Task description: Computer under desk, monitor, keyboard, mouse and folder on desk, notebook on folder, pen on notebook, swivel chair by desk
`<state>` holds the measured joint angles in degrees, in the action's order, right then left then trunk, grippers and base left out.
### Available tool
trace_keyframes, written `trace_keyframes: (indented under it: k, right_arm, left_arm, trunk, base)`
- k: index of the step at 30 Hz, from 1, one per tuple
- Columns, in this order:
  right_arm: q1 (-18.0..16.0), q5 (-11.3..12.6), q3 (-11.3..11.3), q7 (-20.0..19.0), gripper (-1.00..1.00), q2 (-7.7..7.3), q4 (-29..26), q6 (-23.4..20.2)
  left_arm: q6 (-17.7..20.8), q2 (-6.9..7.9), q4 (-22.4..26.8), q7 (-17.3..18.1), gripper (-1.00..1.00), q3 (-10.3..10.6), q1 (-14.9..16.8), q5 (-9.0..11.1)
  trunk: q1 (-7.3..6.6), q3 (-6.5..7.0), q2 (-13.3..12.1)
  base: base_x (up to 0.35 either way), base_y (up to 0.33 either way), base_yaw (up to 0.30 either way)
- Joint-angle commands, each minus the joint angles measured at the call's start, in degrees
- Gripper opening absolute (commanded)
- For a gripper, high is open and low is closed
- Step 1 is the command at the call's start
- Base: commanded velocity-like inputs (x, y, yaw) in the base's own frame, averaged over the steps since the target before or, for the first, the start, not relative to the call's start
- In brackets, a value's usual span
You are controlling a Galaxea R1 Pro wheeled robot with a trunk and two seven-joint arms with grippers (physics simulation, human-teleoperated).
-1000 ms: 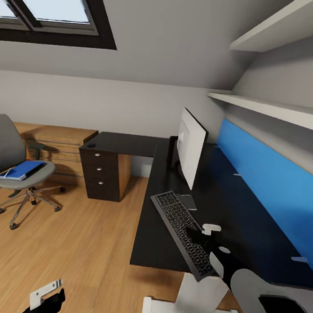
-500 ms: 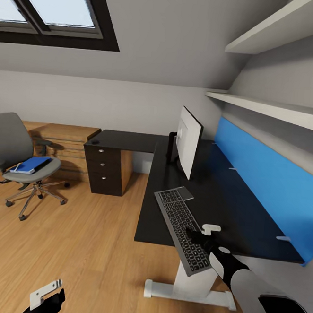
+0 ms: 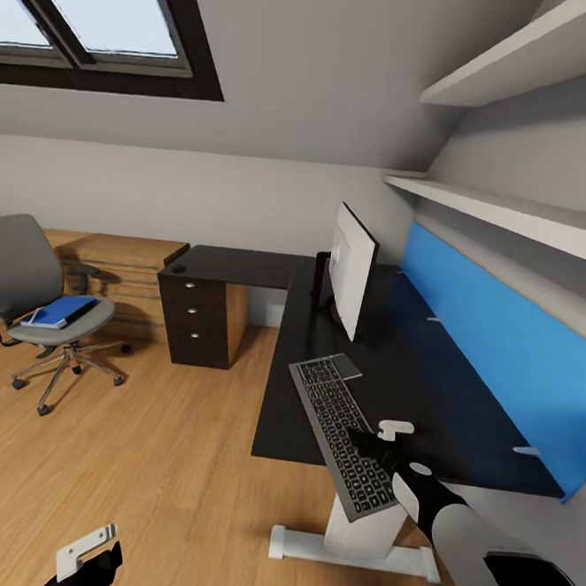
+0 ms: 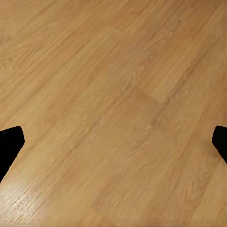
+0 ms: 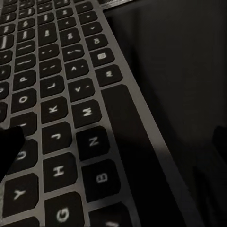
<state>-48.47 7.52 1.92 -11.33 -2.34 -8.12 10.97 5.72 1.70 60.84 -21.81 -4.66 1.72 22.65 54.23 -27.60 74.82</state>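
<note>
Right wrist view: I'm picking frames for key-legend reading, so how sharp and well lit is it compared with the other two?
Right wrist view: dim, the slim silver-grey keyboard with dark keys soft, its farthest legends smeared, the black desk top nearly featureless. Head view: evenly lit, bright at the black-framed skylight, slightly soft. Left wrist view: bright light wood floor, grain clear, with a pale sheen at one corner.
</note>
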Motion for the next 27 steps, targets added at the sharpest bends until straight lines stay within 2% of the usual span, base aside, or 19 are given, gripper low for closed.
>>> trace_keyframes:
  k: [1,4,5,8,21,27]
  right_arm:
    - [-0.05,0.59,0.20,-0.29,1.00,-0.03,0.09,0.18]
    - [-0.05,0.60,0.19,-0.28,1.00,-0.03,0.07,0.22]
    - [-0.05,0.60,0.19,-0.28,1.00,-0.03,0.03,0.31]
    - [-0.05,0.60,0.19,-0.28,1.00,-0.03,-0.02,0.35]
    - [-0.05,0.65,0.19,-0.04,1.00,0.00,0.09,1.26]
    - [-0.05,0.65,0.25,0.02,1.00,0.05,0.16,1.39]
  left_arm:
    - [0.25,0.01,-0.06,-0.25,1.00,0.13,0.02,0.33]
    - [0.26,0.03,-0.91,-0.35,1.00,0.88,-0.01,0.27]
    - [0.26,0.04,-1.51,-0.45,1.00,2.20,0.00,0.25]
    - [0.26,0.05,-1.86,-0.49,1.00,3.68,-0.01,0.28]
    - [0.27,-0.11,-6.38,-0.37,1.00,5.07,0.01,0.15]
    - [0.22,-0.31,-6.98,-0.35,1.00,5.18,-0.02,0.00]
  trunk:
    - [-0.23,0.12,-0.38]
    - [-0.89,0.66,-1.58]
    - [-1.11,0.84,-1.99]
    - [-1.76,1.38,-3.19]
    - [-4.62,3.72,-8.40]
    - [-4.62,3.72,-8.40]
  base:
    - [0.000,0.000,0.000]
    - [0.000,0.000,0.000]
    - [0.000,0.000,0.000]
    - [0.000,0.000,0.000]
    - [0.000,0.000,0.000]
    - [0.000,0.000,0.000]
